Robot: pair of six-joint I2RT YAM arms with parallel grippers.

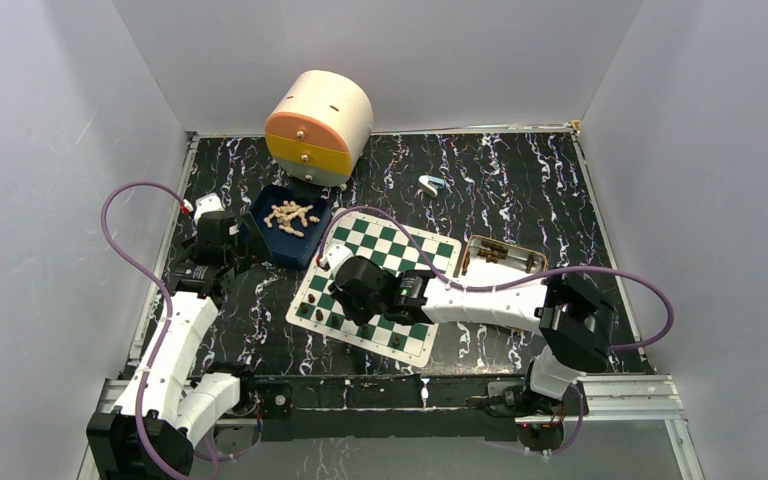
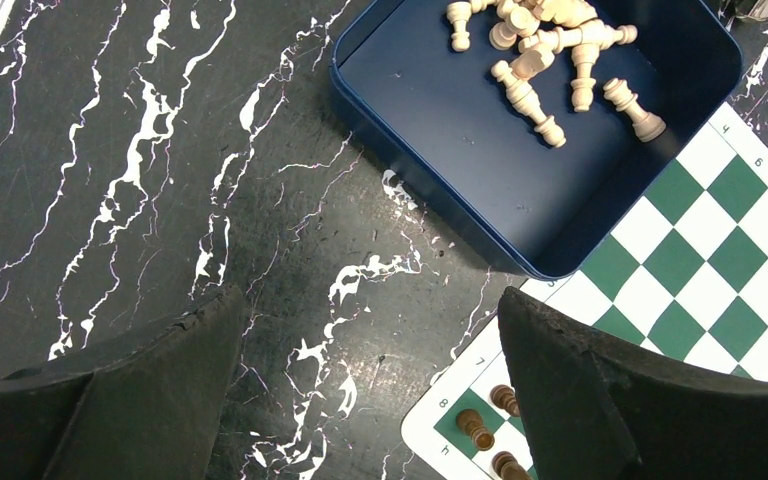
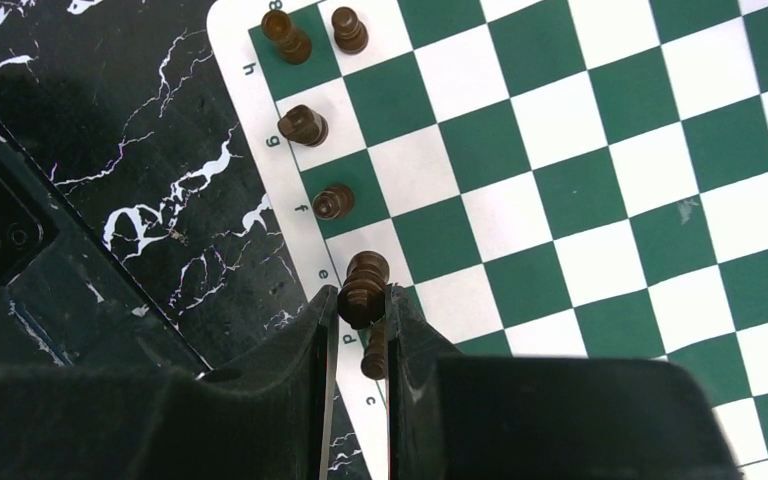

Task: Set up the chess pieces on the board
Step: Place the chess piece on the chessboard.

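The right arm reaches low across the board (image 3: 580, 200), the right pincer (image 3: 362, 312) clamped on a dark brown piece (image 3: 363, 296) at the board's lettered edge. The left pincer (image 2: 370, 345) hangs wide open over the desk (image 2: 140, 170), just off the board's corner.

Black marbled counter (image 1: 520, 180). Round cream drawer unit (image 1: 318, 125), orange and yellow drawers, at the back; navy tray (image 1: 278, 245) just in front. Small white-blue object (image 1: 431, 184) further right.

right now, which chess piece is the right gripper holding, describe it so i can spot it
Find the green-and-white board and its lettered edge, where dark brown pieces stand in a line. The held piece is within that line near letters e and d, the only one pinched between the black fingers of the right gripper.
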